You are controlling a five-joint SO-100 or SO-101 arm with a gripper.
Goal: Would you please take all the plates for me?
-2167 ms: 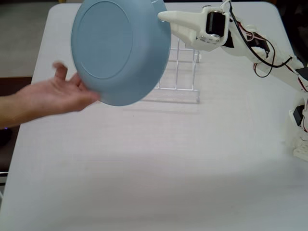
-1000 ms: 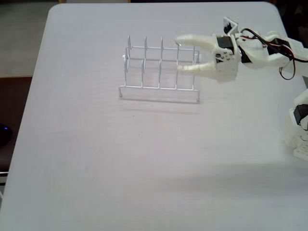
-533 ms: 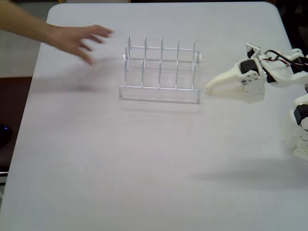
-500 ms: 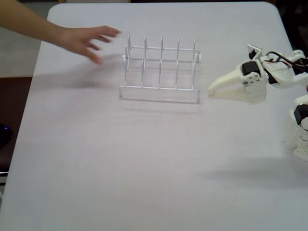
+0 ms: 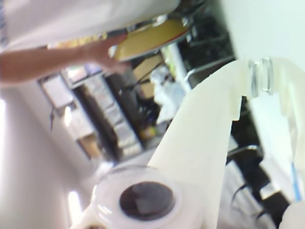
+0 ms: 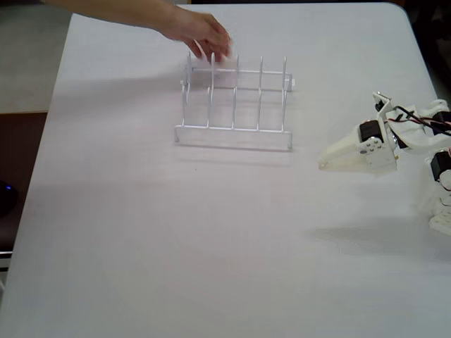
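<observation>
No plate shows in the fixed view. There my white gripper (image 6: 323, 164) hangs low over the table, shut and empty, well right of the empty white wire rack (image 6: 234, 105). The blurred wrist view looks out past my shut gripper (image 5: 252, 76) into the room. A person's arm (image 5: 52, 59) there holds a round yellow plate (image 5: 150, 38) by its edge, far from my fingers (image 5: 205, 138).
In the fixed view a person's hand (image 6: 199, 34) reaches in from the upper left and rests over the rack's back left corner. The white table (image 6: 176, 232) carries only the rack. My arm's base (image 6: 440, 183) stands at the right edge.
My gripper let the blue plate go to the person's hand, then shut, drew back right and sank lower. The hand moved right, onto the rack's back left corner.
</observation>
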